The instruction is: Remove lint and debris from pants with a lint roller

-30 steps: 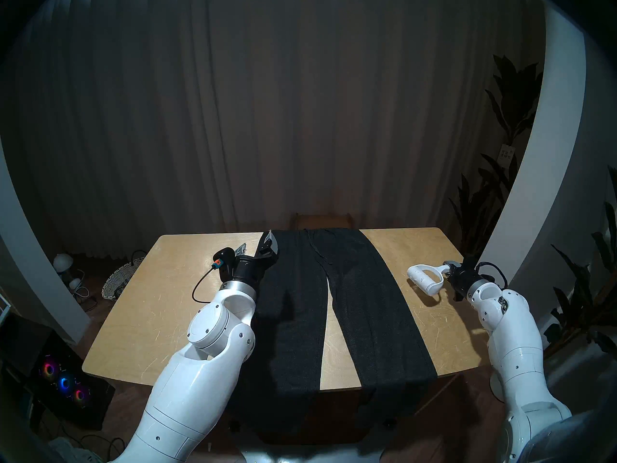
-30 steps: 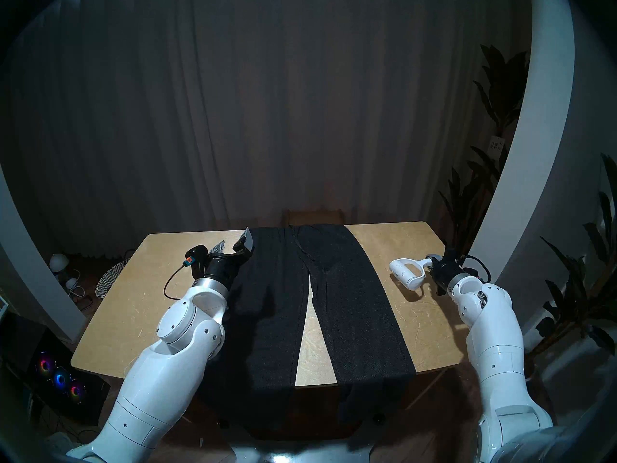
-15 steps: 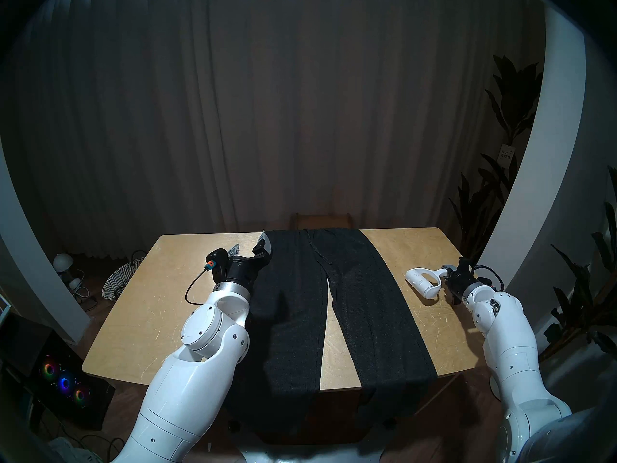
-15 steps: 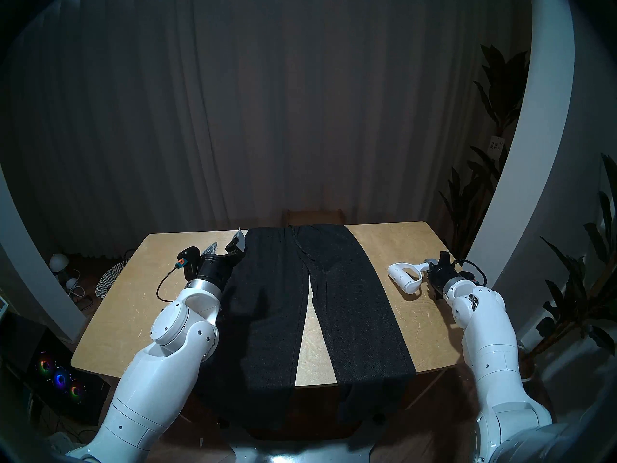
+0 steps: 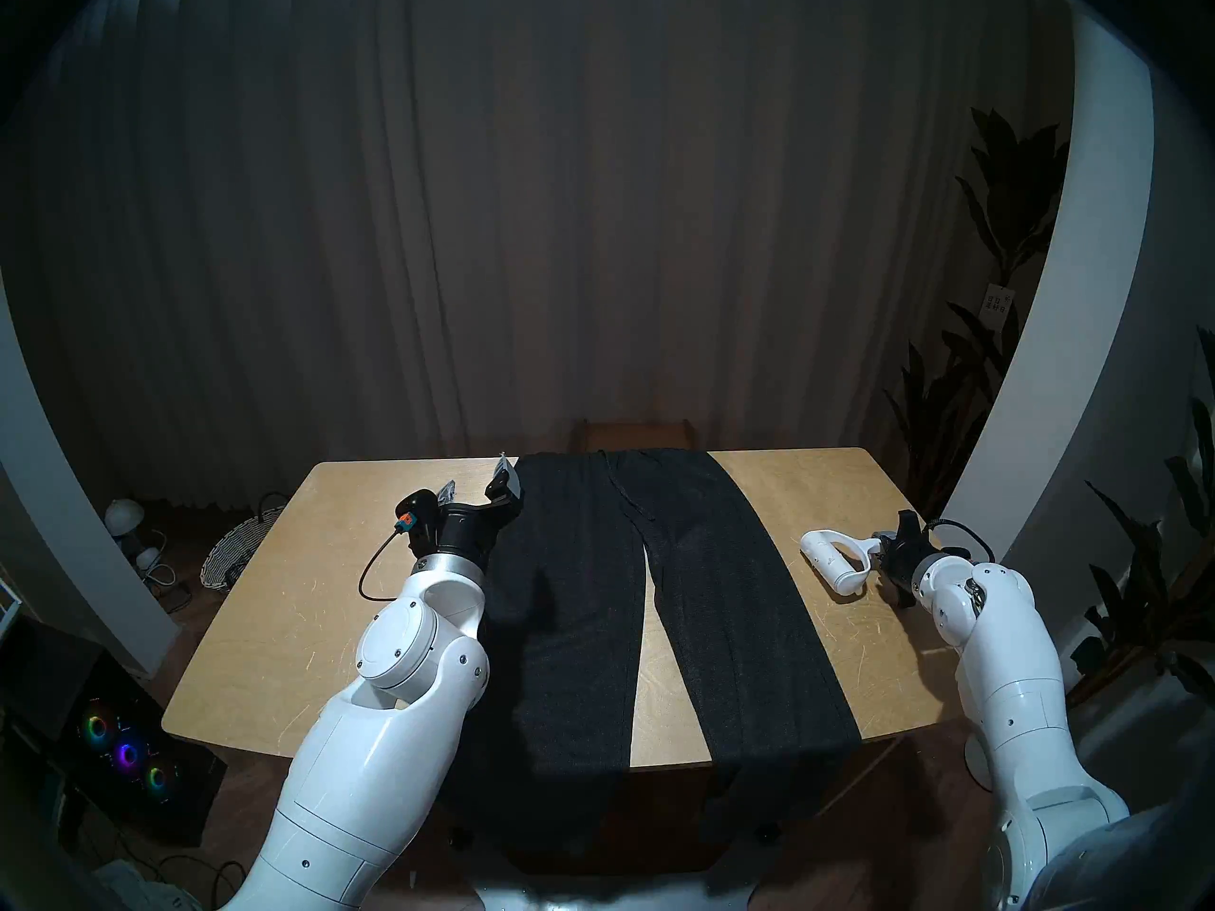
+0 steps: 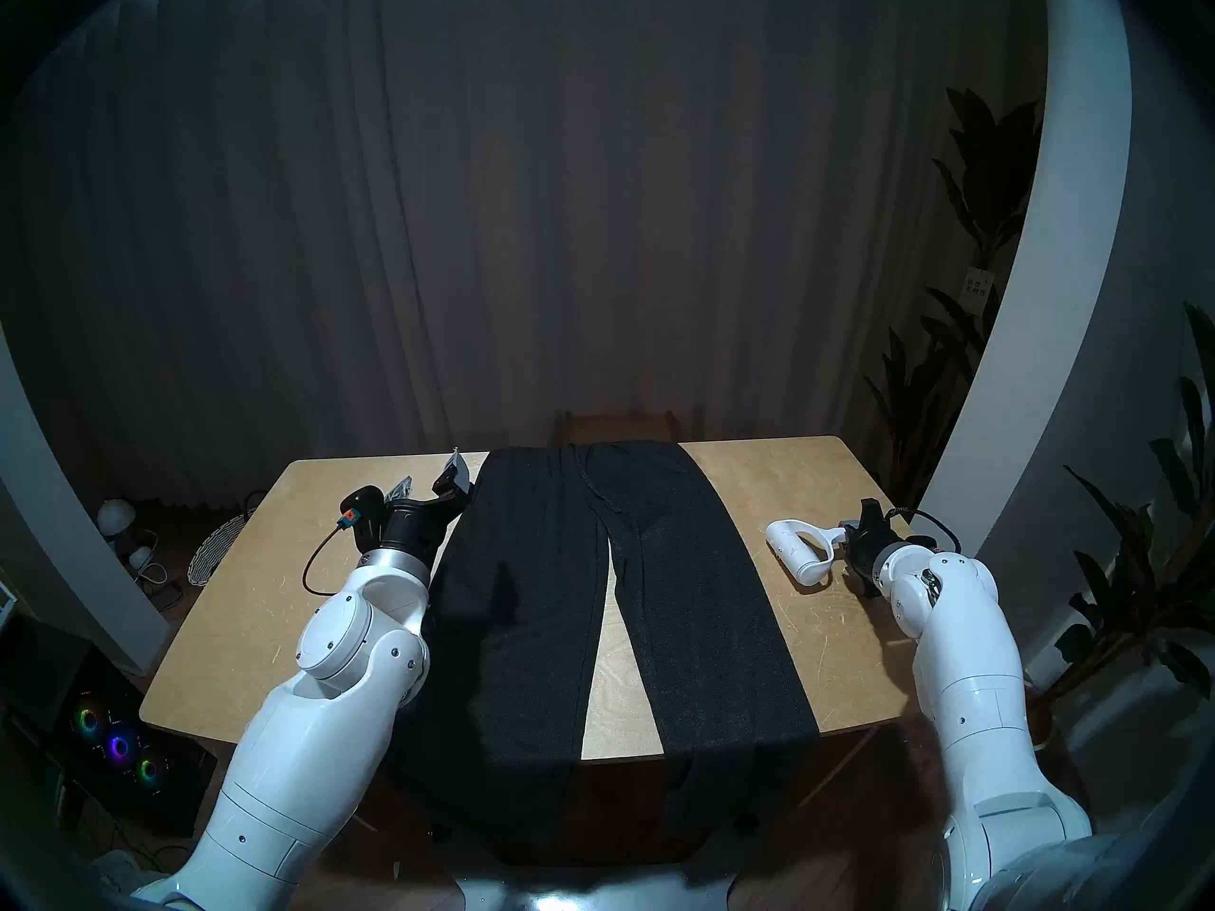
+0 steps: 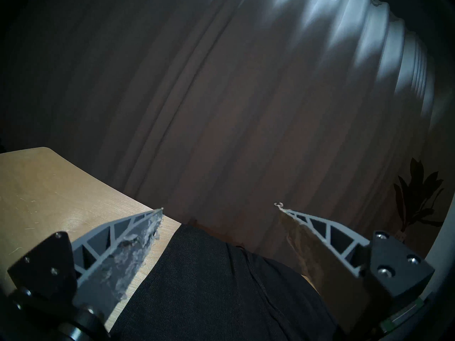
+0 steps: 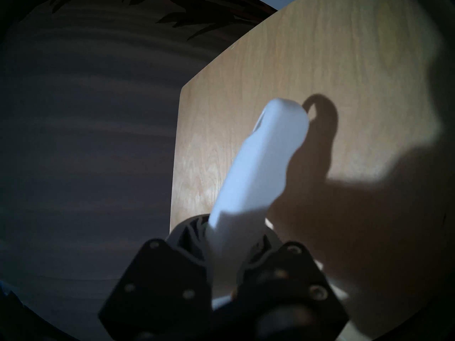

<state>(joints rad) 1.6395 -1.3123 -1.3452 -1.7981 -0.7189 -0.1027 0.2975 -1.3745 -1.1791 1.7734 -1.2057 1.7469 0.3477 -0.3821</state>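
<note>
One table of pale wood carries everything, and it is nearly covered down the middle by one pair of pants, laid flat with the drawstring waist at the far edge and the two legs running toward the near edge, where both cuffs hang over. The legs spread apart slightly, leaving a wedge of bare wood between them. Laid out flat like this, the cloth probably gives the roll a smooth surface to travel on.

Two arms flank the pants. The left tool hovers at the far left corner of the waist, its two fingers spread wide and holding nothing; in the left wrist view one finger is over bare table and the other over the dark cloth. It seems placed to pin or steady the waistband, though it is not touching the fabric.

At the far right, well apart from the pants, the right tool is clamped on the handle of the one lint roller, which is all white. Its roll points left toward the trousers, and its shadow falls on the wood beneath, so close that it looks to be resting rather than lifted clear. Holding it by the handle end leaves the roll free to turn.

Lint and debris: no flecks can be made out on the cloth from these views.
</note>
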